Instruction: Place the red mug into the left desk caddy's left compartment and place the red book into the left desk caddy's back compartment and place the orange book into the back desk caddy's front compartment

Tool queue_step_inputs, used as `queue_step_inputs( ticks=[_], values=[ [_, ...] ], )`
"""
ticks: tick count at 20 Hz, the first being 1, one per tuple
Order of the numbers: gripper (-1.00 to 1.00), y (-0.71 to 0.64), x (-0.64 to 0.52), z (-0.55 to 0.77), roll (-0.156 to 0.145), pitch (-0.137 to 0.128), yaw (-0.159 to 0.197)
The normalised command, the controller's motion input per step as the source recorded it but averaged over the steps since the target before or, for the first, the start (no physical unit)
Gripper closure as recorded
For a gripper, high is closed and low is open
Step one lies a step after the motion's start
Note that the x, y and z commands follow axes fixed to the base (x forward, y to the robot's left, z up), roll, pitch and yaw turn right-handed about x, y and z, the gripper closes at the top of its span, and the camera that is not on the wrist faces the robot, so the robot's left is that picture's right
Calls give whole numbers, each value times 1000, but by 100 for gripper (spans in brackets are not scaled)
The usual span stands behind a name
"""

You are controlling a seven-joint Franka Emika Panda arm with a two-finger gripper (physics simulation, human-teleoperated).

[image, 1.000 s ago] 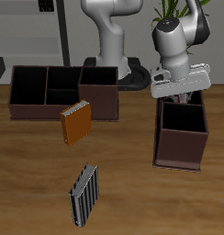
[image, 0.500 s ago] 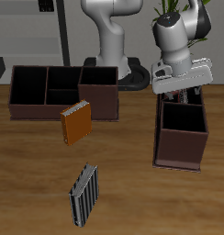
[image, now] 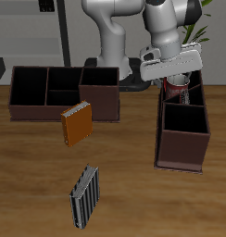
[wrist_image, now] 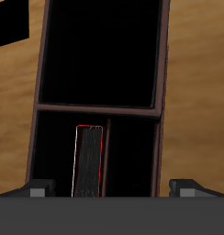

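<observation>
Beside orange book (image: 77,123): striped book (image: 84,195), back desk caddy (image: 64,92).

gripper (image: 176,81) fingertips hidden behind its own body in the exterior view; jaw state undeterminable. red mug (image: 176,87) mostly hidden behind the gripper. red book (wrist_image: 89,162) cut off by the gripper body in the wrist view.

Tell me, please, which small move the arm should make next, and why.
Probably carry the gripper across toward the orange book. Its jaws are open and empty, the red book already stands inside the caddy under it, and the orange book lies on the table, not in any caddy.
</observation>
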Motion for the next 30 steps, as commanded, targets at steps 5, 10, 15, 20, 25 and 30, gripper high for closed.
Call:
queue_step_inputs(
  ticks=[5,10,15,20,25,30],
  values=[
    [-100,-864,226,294,-102,-33,19],
    [-100,-1224,221,183,-133,-22,4],
    [-100,-801,115,-2,-104,2,-6],
    [-100,-993,24,86,-118,-8,-7],
    [-100,-844,-56,19,-53,7,-64],
    [-100,-595,-117,-104,53,0,-84]
  ],
)
